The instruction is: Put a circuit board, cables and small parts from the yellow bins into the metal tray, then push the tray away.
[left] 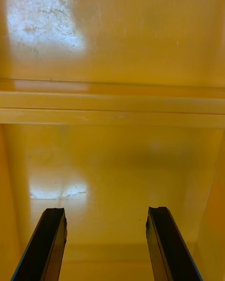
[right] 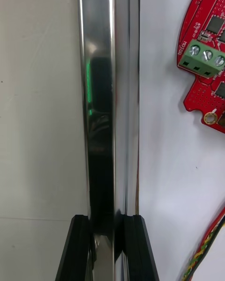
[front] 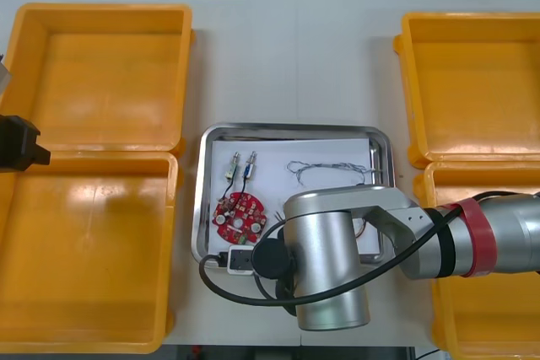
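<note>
**Tray loaded, right gripper clamped on its near rim**

From my console, the metal tray (front: 287,129) sits mid-table (front: 295,56), between the yellow bins (front: 101,10) at left and right. Inside it, the circuit board (front: 239,215) lies toward the near left, with the small metal parts (front: 240,164) just beyond it. The twisted blue and white cable (front: 329,170) is toward the far right, and a red and yellow cable (right: 211,248) is partly under my arm.

The right gripper (right: 107,225) pinches the tray's near rim, one finger outside and one inside, close to the board. The left gripper (left: 107,213) hangs over a left-hand bin, fingers spread with nothing between them.

I judge the loading done and the push next. The tray looks thin, stiff and light, and it should glide easily on the smooth table. Its polished rim is slick (the fingers could slide along it). My hold seems left of the rim's middle, so a push may swivel the tray. I would go slow and straight, so the loose contents don't skid on the white lining.
</note>
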### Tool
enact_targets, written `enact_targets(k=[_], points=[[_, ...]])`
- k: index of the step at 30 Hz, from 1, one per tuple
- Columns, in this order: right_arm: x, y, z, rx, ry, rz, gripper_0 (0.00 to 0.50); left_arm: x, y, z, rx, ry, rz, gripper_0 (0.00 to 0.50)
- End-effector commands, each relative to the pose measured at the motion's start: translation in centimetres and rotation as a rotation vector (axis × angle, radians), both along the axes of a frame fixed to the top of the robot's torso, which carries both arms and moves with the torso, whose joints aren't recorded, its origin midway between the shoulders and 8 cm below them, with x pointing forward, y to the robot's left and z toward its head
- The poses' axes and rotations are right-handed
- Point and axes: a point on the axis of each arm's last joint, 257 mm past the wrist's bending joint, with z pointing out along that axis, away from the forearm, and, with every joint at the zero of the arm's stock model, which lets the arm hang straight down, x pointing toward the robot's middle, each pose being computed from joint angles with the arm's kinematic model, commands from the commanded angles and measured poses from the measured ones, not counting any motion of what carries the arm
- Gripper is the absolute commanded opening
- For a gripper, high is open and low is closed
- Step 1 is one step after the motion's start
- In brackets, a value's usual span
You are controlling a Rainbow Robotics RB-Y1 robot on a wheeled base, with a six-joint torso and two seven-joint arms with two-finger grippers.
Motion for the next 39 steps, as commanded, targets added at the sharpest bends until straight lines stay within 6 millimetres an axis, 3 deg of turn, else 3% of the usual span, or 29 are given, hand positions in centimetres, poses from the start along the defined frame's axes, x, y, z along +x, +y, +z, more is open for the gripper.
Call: enact_targets(k=[1,12,28,39], points=[[0.7,0.3,1.7,-0.023,-0.036,0.095,0.000,-0.5,1.8,1.4,0.072,-0.023,-0.023,0.500],[4.8,-0.2,2.6,-0.071,-0.092,0.104,0.000,-0.5,1.8,1.4,0.072,-0.023,-0.023,0.500],[9.9,0.7,6.4,-0.068,-0.036,0.203,0.000,-0.5,1.8,1.4,0.072,-0.023,-0.023,0.500],[14.3,0.5,8.5,-0.042,-0.056,0.164,0.000,-0.5,1.8,1.4,0.072,-0.023,-0.023,0.500]])
